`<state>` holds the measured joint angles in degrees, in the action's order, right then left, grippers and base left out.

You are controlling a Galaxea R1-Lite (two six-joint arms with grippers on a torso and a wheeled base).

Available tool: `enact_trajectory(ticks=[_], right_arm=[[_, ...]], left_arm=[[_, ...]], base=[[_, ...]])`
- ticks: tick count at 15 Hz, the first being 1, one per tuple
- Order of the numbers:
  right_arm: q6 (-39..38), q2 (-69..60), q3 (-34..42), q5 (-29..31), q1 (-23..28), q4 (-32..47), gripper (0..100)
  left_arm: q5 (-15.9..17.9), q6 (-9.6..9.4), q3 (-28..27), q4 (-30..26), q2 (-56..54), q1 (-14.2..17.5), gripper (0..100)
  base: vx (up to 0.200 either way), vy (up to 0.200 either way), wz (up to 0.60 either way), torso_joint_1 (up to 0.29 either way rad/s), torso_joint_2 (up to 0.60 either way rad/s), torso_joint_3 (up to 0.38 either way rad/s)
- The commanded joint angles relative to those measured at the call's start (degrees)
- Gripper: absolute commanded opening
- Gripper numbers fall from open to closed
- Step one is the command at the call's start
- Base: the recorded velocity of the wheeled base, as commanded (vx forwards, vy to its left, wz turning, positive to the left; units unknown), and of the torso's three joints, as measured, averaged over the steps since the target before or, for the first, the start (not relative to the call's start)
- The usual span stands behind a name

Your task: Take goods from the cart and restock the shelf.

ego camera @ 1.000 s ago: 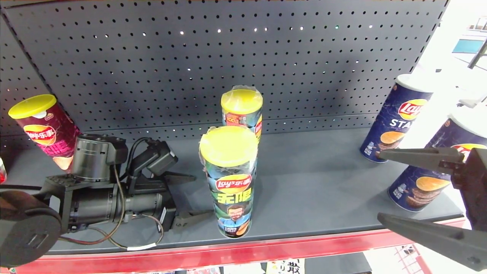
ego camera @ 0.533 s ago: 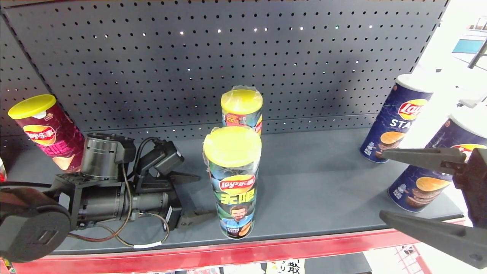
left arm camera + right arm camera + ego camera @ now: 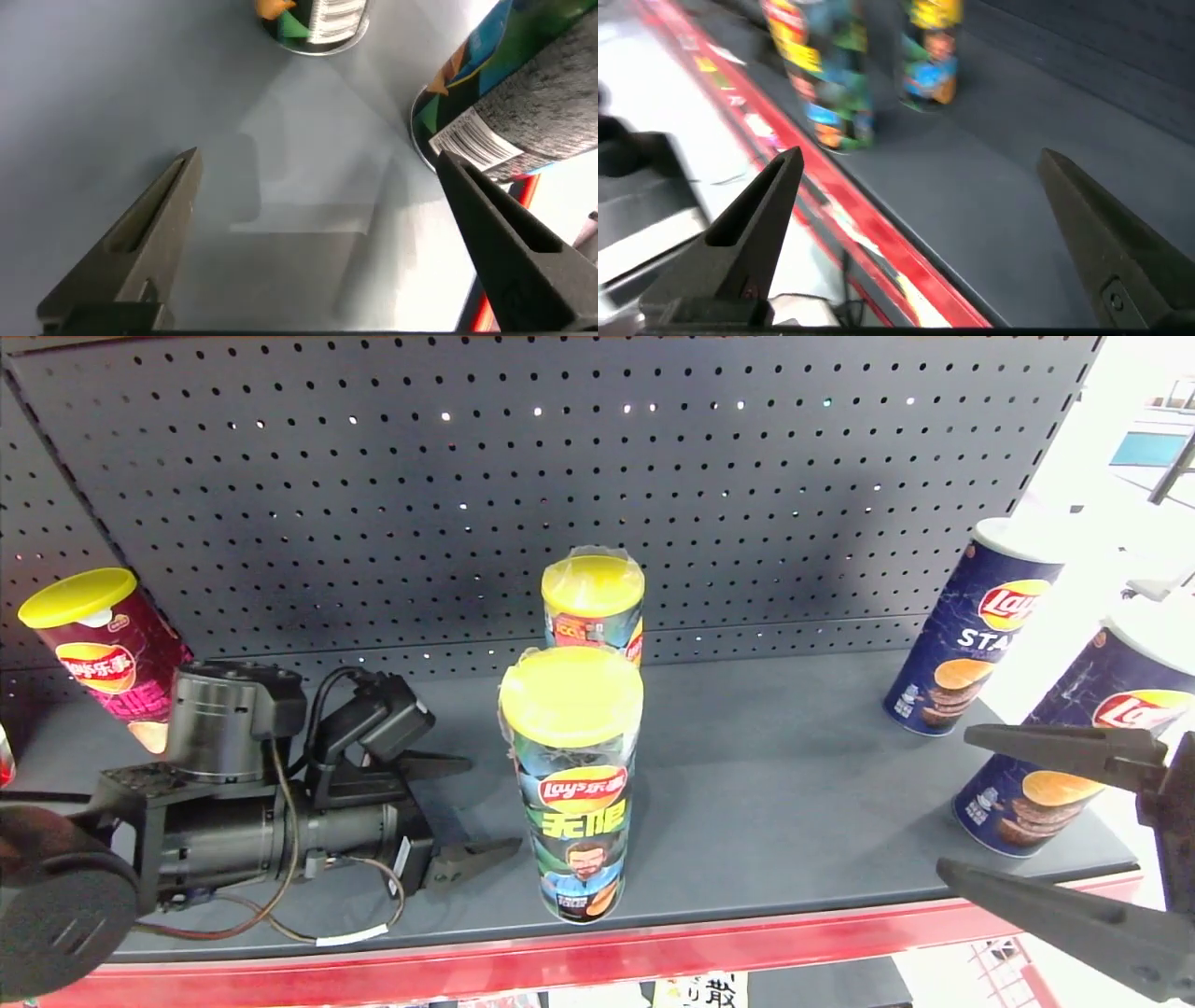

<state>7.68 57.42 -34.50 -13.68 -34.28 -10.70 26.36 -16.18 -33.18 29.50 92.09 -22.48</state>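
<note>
- Two green chip cans stand upright near the middle of the shelf (image 3: 794,784). The front can (image 3: 571,784) is close to the red lip (image 3: 653,952), and the rear can (image 3: 593,602) is straight behind it by the pegboard (image 3: 467,504).
- Since a second ago the front can has slid a touch toward the robot's right, then stayed put. It stands free, so I judge this one stocked.
- Left claw (image 3: 495,805), spread wide and empty, pushed in toward that can half a second back. It has now drawn away to the left, with its near finger tip just beside the can's lower body.
- Right claw (image 3: 952,803), also wide and empty, has drifted slightly down and outward, in front of the nearer blue can (image 3: 1046,803).
- Next is probably a trip to the cart for more goods.
- Hidden: the rear can's lower half sits behind the front can, and the red can (image 3: 103,653) has its base behind the left arm. The nearer blue can is crossed by a claw finger and cut at the edge.
- From the left wrist, I cannot tell whether a finger touches the front can.
</note>
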Motion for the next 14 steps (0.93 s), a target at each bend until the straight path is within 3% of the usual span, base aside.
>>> enact_trajectory(ticks=[1, 3, 6, 8, 9, 10, 11, 12, 14], right_arm=[[0.14, -5.30, 4.09, 2.52, 0.18, -0.02, 100], [0.41, -12.59, 7.43, 6.91, 1.76, 1.47, 100], [-1.53, -22.35, 8.13, 15.52, 5.54, 9.12, 100], [-5.39, -25.78, 8.22, 17.72, 12.04, 12.02, 100], [-6.36, -25.51, 8.22, 18.78, 16.00, 12.20, 100], [-6.63, -23.84, 7.78, 20.09, 22.24, 12.11, 100], [-6.54, -22.00, 7.60, 19.74, 27.42, 12.11, 100], [-6.54, -21.38, 7.69, 19.57, 29.09, 12.11, 100], [-5.57, -20.68, 8.92, 19.30, 30.94, 12.20, 100]], left_arm=[[-6.14, 2.91, 5.67, -0.23, -13.60, 0.16, 100], [-16.86, 3.78, 10.07, -1.29, -23.36, 0.24, 100], [-28.82, 5.01, 15.96, -4.45, -35.84, 0.24, 100], [-42.18, 5.54, 16.40, -10.69, -41.81, 1.83, 100], [-43.23, 7.56, 16.48, -11.13, -42.52, 2.62, 100], [-44.73, 8.71, 16.22, -11.31, -42.61, 5.87, 100], [-43.32, 8.79, 15.60, -11.04, -41.99, 7.80, 100], [-42.97, 8.62, 15.52, -11.22, -41.64, 8.15, 100], [-42.44, 5.98, 14.37, -11.22, -41.46, 10.88, 100]], base=[[0.000, 0.000, 0.00, 0.000, 0.00, 0.000], [0.000, 0.000, 0.00, 0.000, 0.00, 0.000], [0.000, 0.000, 0.00, 0.000, 0.00, 0.000], [0.000, 0.000, 0.00, 0.000, 0.00, 0.000], [0.000, 0.000, 0.00, 0.000, 0.00, 0.000], [0.000, 0.000, 0.00, 0.000, 0.00, 0.000], [0.000, 0.000, 0.00, 0.000, 0.00, 0.000], [0.000, 0.000, 0.00, 0.000, 0.00, 0.000], [0.000, 0.000, 0.00, 0.000, 0.00, 0.000]])
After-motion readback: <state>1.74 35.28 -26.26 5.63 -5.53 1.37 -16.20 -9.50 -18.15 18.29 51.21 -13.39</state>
